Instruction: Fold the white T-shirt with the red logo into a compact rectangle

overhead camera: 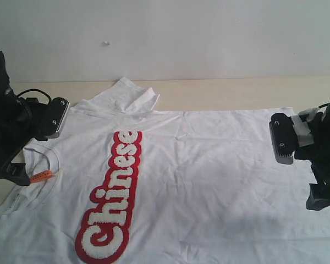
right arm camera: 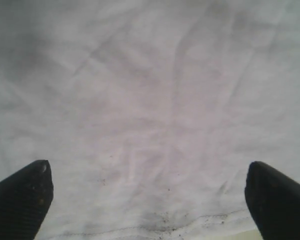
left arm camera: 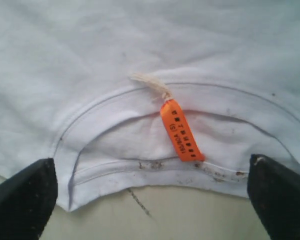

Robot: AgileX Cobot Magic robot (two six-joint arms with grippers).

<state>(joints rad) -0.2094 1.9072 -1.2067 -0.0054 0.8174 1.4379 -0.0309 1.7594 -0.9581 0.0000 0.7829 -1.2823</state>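
"Chinese" on red logo (overhead camera: pixel 111 202) of white T-shirt (overhead camera: pixel 220 181); orange tag (left arm camera: pixel 181 131)

Leans in from nine o'clock with the left arm (overhead camera: pixel 8 110), left hand (left arm camera: pixel 150 200) pointed downward, spread wide, gripping nothing. Reaches in from three o'clock with the right arm (overhead camera: pixel 324 148), right hand (right arm camera: pixel 147 200) likewise pointed downward, dark tapered fingers (right arm camera: pixel 20 195) gaping, empty.
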